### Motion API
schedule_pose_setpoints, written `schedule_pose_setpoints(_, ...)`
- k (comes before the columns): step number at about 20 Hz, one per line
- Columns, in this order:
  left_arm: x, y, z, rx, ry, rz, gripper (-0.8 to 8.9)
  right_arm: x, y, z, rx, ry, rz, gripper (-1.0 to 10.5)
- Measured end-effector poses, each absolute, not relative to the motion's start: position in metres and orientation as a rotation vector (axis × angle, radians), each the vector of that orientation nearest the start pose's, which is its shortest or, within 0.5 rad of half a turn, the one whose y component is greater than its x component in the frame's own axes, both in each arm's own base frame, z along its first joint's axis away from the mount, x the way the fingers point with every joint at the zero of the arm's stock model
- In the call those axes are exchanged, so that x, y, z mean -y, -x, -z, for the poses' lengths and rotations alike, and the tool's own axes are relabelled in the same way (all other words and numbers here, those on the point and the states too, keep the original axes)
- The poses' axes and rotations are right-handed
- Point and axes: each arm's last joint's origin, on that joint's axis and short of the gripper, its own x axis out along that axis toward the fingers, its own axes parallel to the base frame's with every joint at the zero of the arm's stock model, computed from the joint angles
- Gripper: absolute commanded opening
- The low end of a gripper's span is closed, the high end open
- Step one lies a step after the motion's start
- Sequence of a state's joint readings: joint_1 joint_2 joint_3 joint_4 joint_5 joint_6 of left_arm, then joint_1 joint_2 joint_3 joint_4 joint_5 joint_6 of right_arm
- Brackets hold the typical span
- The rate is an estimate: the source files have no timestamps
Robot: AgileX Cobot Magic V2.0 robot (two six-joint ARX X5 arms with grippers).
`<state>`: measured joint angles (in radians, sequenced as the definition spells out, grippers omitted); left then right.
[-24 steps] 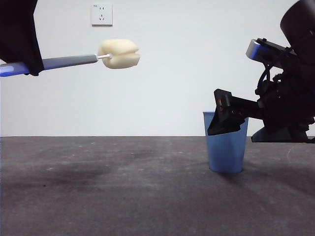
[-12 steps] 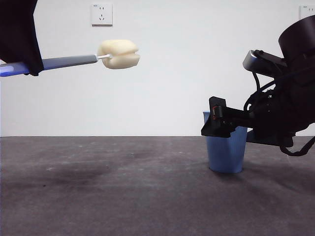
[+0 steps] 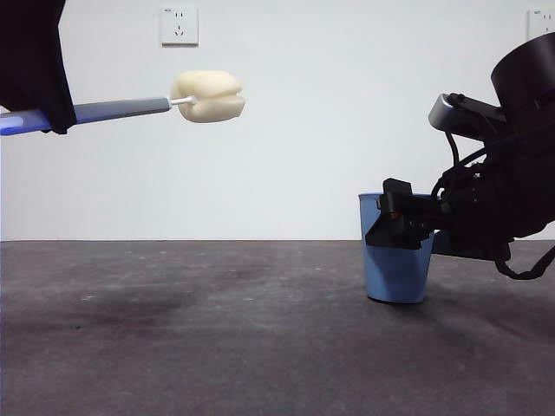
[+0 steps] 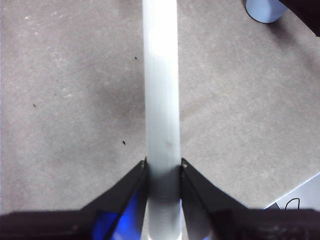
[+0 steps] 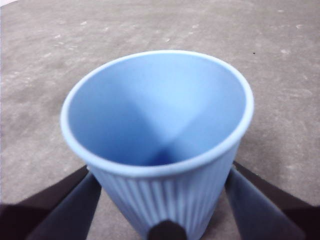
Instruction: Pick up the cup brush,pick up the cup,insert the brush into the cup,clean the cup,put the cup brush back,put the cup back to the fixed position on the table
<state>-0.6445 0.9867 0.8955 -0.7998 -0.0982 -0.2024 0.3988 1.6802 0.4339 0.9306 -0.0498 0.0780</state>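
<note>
1. Currently the right end effector (image 5: 162, 200) straddles the cup (image 3: 396, 251), jaws closed against its wall on either side; the cup stands on the worktop (image 3: 217, 338) toward its right edge.
2. Gripping off-centre could tip or shove the light cup.
3. Squeezing hard could buckle its ribbed wall.
4. The left end effector (image 4: 162, 172) clamps the cup brush (image 3: 130, 107) by its handle, high over the left side; the long overhang could twist in that grip.

We see cup (image 5: 157, 150) upright, mouth open | our right gripper (image 5: 162, 200) jaws flank its ribbed wall | table (image 5: 280, 60) beneath
</note>
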Motion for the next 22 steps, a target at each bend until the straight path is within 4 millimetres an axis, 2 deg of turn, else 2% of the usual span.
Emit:
schedule_pose_setpoints(3,0.108,-0.148,-0.285,-0.896,-0.156,0.421,-0.09,-0.108,-0.252,-0.129,-0.313,-0.024,-0.434,-0.2)
schedule_pose_setpoints(6,0.107,-0.146,-0.283,-0.913,-0.212,0.439,-0.08,-0.105,-0.245,-0.154,-0.286,-0.026,-0.438,-0.2)
schedule_pose_setpoints(10,0.106,-0.146,-0.283,-0.898,-0.318,0.492,-0.09,-0.104,-0.226,-0.18,-0.409,0.088,-0.435,-0.2)
schedule_pose_setpoints(13,0.106,-0.145,-0.282,-0.888,-0.408,0.537,-0.09,-0.11,-0.212,-0.199,-0.503,0.281,-0.407,-0.2)
schedule_pose_setpoints(17,0.106,-0.143,-0.281,-0.886,-0.497,0.627,-0.09,-0.125,-0.203,-0.221,-0.596,0.653,-0.38,-0.2)
schedule_pose_setpoints(20,0.107,-0.143,-0.278,-0.904,-0.551,0.698,-0.09,-0.136,-0.197,-0.234,-0.555,0.919,-0.37,-0.2)
schedule_pose_setpoints(22,0.109,-0.143,-0.271,-0.958,-0.6,0.733,-0.09,-0.142,-0.193,-0.236,-0.525,1.07,-0.39,-0.2)
